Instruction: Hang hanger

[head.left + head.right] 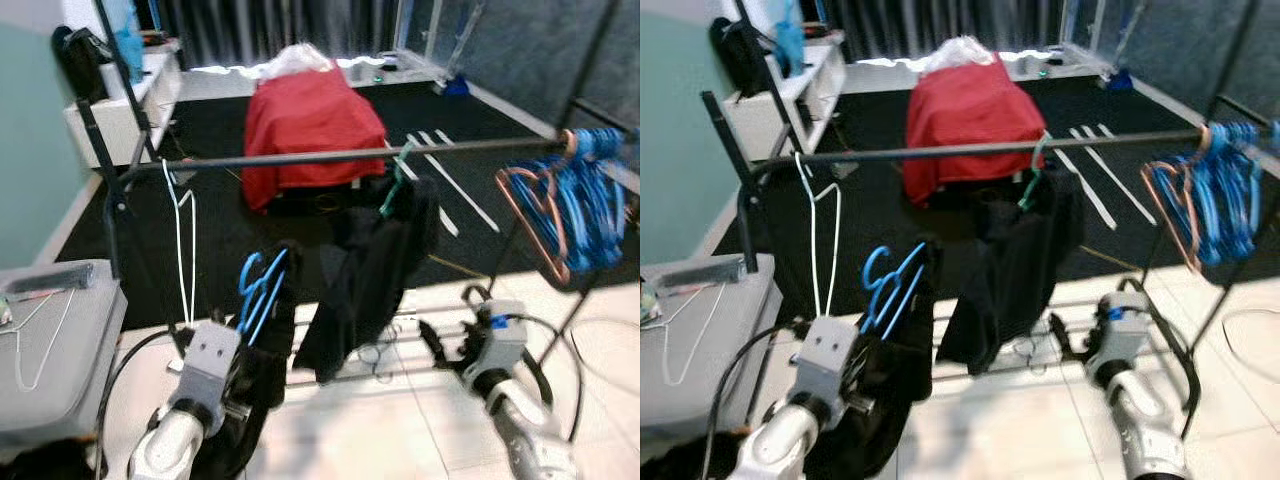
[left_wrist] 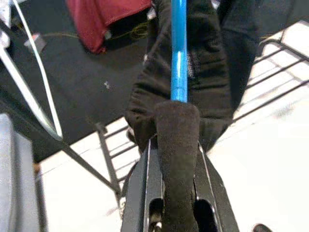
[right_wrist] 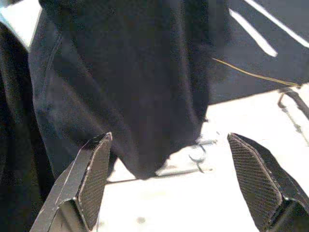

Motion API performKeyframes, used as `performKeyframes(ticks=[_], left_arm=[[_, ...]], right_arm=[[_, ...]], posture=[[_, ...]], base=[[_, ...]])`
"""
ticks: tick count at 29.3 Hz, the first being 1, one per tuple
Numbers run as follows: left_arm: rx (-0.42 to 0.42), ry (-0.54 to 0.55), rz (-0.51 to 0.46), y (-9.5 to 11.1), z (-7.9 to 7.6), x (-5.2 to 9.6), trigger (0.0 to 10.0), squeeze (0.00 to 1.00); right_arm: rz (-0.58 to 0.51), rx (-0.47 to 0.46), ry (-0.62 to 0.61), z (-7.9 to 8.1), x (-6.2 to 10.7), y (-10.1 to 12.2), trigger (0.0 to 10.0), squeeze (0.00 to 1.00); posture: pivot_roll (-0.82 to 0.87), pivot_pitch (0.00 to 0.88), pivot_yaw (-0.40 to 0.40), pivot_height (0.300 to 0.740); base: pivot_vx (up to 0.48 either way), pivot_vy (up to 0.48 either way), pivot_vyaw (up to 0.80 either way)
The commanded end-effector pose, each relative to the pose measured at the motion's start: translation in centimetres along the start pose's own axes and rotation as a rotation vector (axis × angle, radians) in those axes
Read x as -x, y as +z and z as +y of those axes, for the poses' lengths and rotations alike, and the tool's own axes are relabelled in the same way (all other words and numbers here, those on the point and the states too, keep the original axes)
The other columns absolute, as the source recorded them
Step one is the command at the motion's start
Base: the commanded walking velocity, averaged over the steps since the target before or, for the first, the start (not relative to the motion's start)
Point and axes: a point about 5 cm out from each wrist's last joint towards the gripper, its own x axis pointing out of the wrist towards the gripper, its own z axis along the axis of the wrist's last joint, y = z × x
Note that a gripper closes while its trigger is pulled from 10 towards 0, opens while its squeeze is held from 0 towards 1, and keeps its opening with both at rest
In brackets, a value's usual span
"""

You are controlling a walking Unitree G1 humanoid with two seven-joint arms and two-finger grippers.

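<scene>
My left gripper (image 2: 177, 116) is shut on a blue hanger (image 1: 262, 288) that carries a black garment (image 2: 203, 72). It holds them low, in front of and below the dark rail (image 1: 330, 155) of the clothes rack. On the rail hang a white wire hanger (image 1: 185, 230) at the left and another black garment (image 1: 375, 270) on a green hanger (image 1: 397, 182) in the middle. My right gripper (image 3: 176, 183) stands open, low at the right, facing the hem of that hung garment with nothing between its fingers.
A bunch of blue hangers (image 1: 590, 205) and a copper one (image 1: 535, 215) hang at the rail's right end. A grey box (image 1: 70, 370) with a white hanger (image 1: 35, 340) on it stands at the left. A red-covered object (image 1: 305, 125) sits on the dark carpet behind the rack.
</scene>
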Motion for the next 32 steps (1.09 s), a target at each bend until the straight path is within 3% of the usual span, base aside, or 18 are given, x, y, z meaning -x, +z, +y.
performKeyframes(ticks=[1, 5, 7, 11, 14, 15, 16, 18, 20, 22, 26, 27, 29, 30, 32], left_arm=[[-0.009, -0.018, -0.049, 1.0, 0.0, 0.1, 10.0, 0.00], [-0.019, -0.078, -0.081, 1.7, -0.2, 0.0, 10.0, 0.00], [-0.064, -0.033, -0.126, 3.3, 2.6, -1.0, 10.0, 0.00], [-0.078, -0.023, -0.161, 4.6, 4.0, -1.4, 10.0, 0.00], [-0.067, -0.072, -0.204, 5.7, 3.8, -1.7, 10.0, 0.00], [-0.055, -0.104, -0.238, 6.5, 3.3, -2.1, 10.0, 0.00], [-0.055, -0.104, -0.238, 6.5, 3.3, -2.1, 10.0, 0.00], [-0.042, -0.137, -0.272, 7.3, 2.9, -2.5, 10.0, 0.00], [-0.028, -0.172, -0.308, 8.0, 1.6, -3.3, 10.0, 0.00], [-0.014, -0.196, -0.328, 8.5, 0.6, -4.0, 10.0, 0.00], [0.001, -0.225, -0.344, 8.9, -0.3, -4.1, 10.0, 0.00], [0.012, -0.256, -0.351, 9.1, -0.8, -4.1, 10.0, 0.00], [0.015, -0.264, -0.352, 9.1, -1.0, -4.0, 10.0, 0.00], [0.022, -0.277, -0.348, 8.9, -1.3, -3.9, 10.0, 0.00], [0.025, -0.282, -0.342, 8.7, -1.5, -3.7, 10.0, 0.00]], right_arm=[[0.001, -0.009, 0.020, 0.5, -0.2, 0.0, 10.0, 0.00], [0.001, 0.004, 0.088, 1.0, -0.2, 0.1, 10.0, 0.00], [-0.084, -0.083, 0.221, 2.2, 0.4, 1.6, 10.0, 0.00], [-0.173, -0.183, 0.299, 3.3, 0.6, 3.4, 10.0, 0.00], [-0.233, -0.249, 0.367, 4.7, 0.4, 5.0, 10.0, 0.00], [-0.219, -0.220, 0.444, 6.4, 0.2, 5.3, 10.0, 0.00], [-0.219, -0.220, 0.444, 6.4, 0.2, 5.3, 10.0, 0.00], [-0.193, -0.176, 0.531, 8.1, 0.2, 5.3, 10.0, 0.00], [-0.197, -0.149, 0.639, 10.8, 0.2, 5.7, 10.0, 0.00], [-0.270, -0.197, 0.698, 12.3, 0.2, 7.5, 10.0, 0.00], [-0.322, -0.172, 0.642, 12.3, -0.4, 9.3, 10.0, 0.00], [-0.339, -0.124, 0.533, 11.6, -1.2, 10.0, 10.0, 0.00], [-0.344, -0.113, 0.505, 11.4, -1.5, 10.2, 10.0, 0.00], [-0.370, -0.033, 0.433, 11.2, -1.7, 11.0, 10.0, 0.00], [-0.388, 0.032, 0.387, 11.3, -1.9, 11.5, 10.0, 0.00]], posture=[[-0.15, 0.000, 0.006, 0.740], [-0.15, 0.000, 0.005, 0.740], [-0.13, 0.000, 0.010, 0.740], [-0.13, 0.000, 0.015, 0.740], [-0.14, 0.000, 0.023, 0.740], [-0.15, 0.000, 0.030, 0.740], [-0.15, 0.000, 0.030, 0.740], [-0.15, 0.000, 0.030, 0.740], [-0.16, 0.000, 0.038, 0.740], [-0.16, 0.000, 0.041, 0.740], [-0.17, 0.000, 0.042, 0.740], [-0.16, 0.000, 0.042, 0.740], [-0.16, 0.000, 0.042, 0.740], [-0.16, 0.000, 0.041, 0.740], [-0.15, 0.000, 0.037, 0.740]], base=[[-0.480, 0.000, 0.00], [-0.480, 0.000, 0.00], [-0.480, 0.000, 0.00], [-0.469, 0.000, 0.00], [-0.155, 0.000, 0.00], [0.000, 0.000, 0.00], [0.000, 0.000, 0.00], [0.000, 0.000, 0.00], [0.000, 0.000, 0.00], [0.000, 0.000, 0.00], [0.000, 0.000, 0.00], [0.000, 0.000, 0.00], [0.000, 0.000, 0.00], [0.000, 0.000, 0.00], [0.000, 0.000, 0.00]])
